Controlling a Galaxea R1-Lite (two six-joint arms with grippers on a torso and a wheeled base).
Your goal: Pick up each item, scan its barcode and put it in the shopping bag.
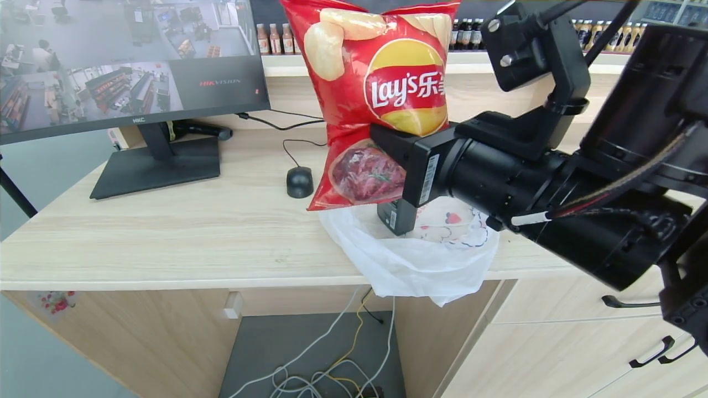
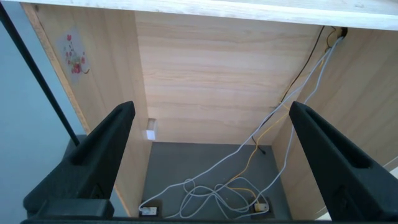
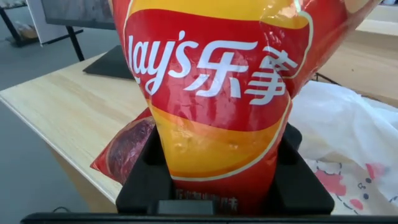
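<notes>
A red bag of chips hangs in the air above the wooden counter, held upright by my right gripper, which is shut on its lower half. Close up, the chips bag sits squeezed between the black fingers of the right gripper. Just below it a white plastic shopping bag lies slumped over the counter's front edge. My left gripper hangs low in front of the counter's open recess, open, with nothing between its fingers.
A monitor on a black stand sits at the counter's back left, a black mouse beside the chips bag. Loose cables lie on the floor under the counter. Drawers with black handles are at lower right.
</notes>
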